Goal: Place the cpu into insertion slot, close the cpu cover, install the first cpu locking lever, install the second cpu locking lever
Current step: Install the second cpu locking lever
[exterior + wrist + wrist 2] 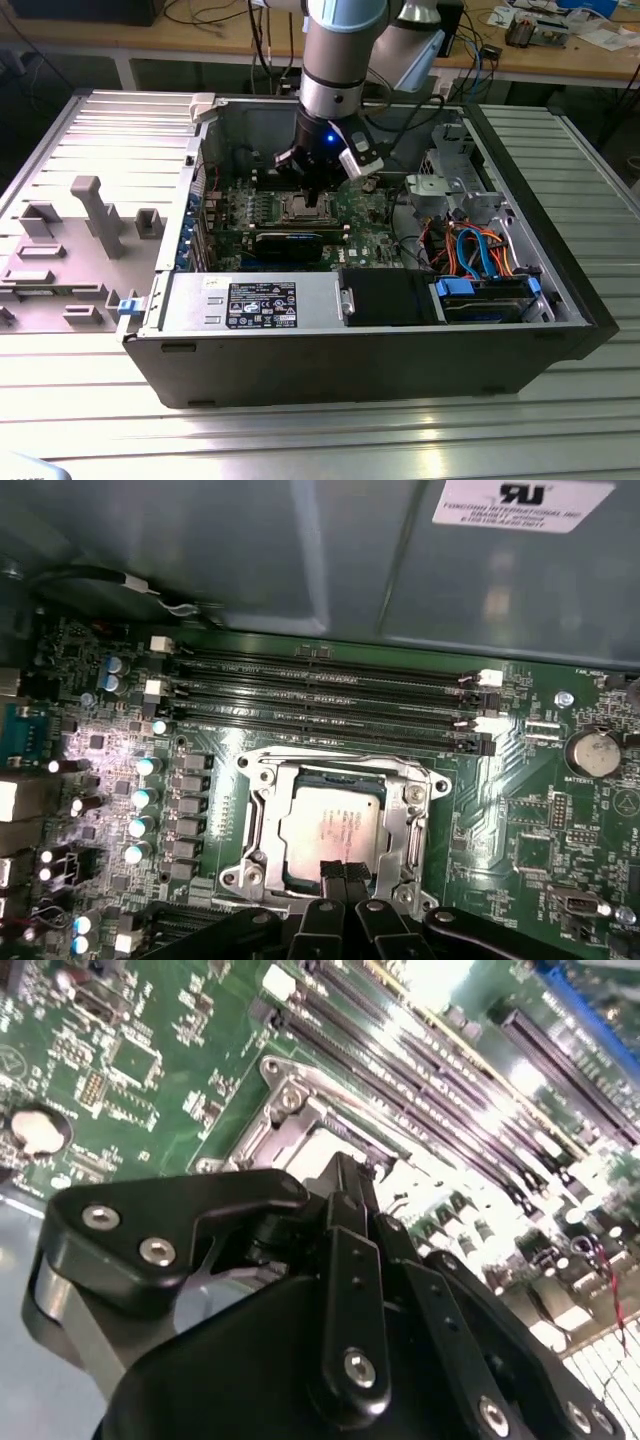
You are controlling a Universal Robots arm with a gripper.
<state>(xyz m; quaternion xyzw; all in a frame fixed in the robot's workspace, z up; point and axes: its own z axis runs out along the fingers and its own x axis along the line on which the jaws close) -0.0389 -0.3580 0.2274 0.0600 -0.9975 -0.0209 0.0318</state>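
Our tool hovers low over the slot in the exterior view. In the first wrist view its fingertips are pinched together, empty, at the cover edge; the cpu sits seated. We judge the cover thin, stiff, best pushed at its rim.

Even room light falls on the computer case, its interior shadowed. In the second wrist view, strong glare washes out the memory slots, and the nearby gripper is sharp. The first wrist view shows a bright patch beside the insertion slot.
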